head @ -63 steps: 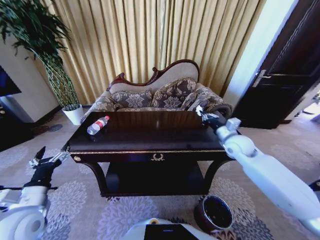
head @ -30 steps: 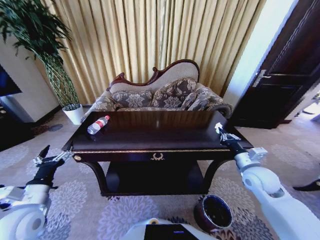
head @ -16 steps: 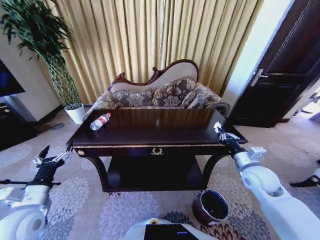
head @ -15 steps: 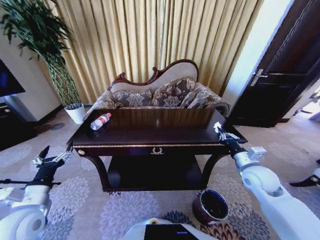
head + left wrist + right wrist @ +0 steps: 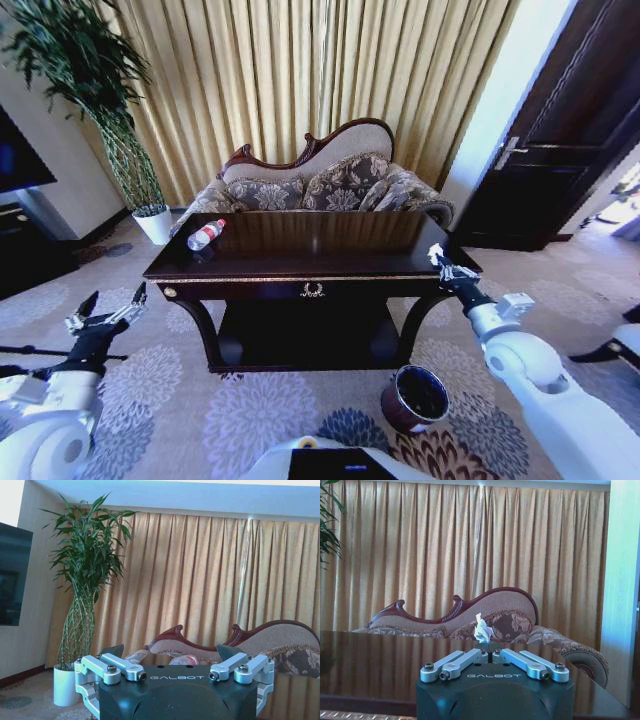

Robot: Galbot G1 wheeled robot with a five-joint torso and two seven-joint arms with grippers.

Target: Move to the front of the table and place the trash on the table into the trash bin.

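The right pincer [image 5: 441, 265], earlier reaching over the surface [image 5: 320, 262] toward 1 o'clock, now hangs at its near right corner, clamped on a white scrap [image 5: 482, 629].

The table [image 5: 310, 262] top is largely bare; the bottle [image 5: 205, 235] lies at its far left corner. A sofa [image 5: 320, 185] stands directly behind the table, blocking access from the rear. The front edge is unobstructed above the carpet [image 5: 230, 410].

The trash bin [image 5: 415, 397] stands on the floor in front of the table's right leg, mouth open and uncovered. The right gripper [image 5: 437, 258] sits at the table's right front corner, closed on a white crumpled scrap [image 5: 482, 630]. It appears to be just over the table edge, though contact cannot be confirmed.

The left gripper [image 5: 105, 312], fingers spread, hangs left of the table in free space. A potted plant [image 5: 130, 150] stands well behind it.
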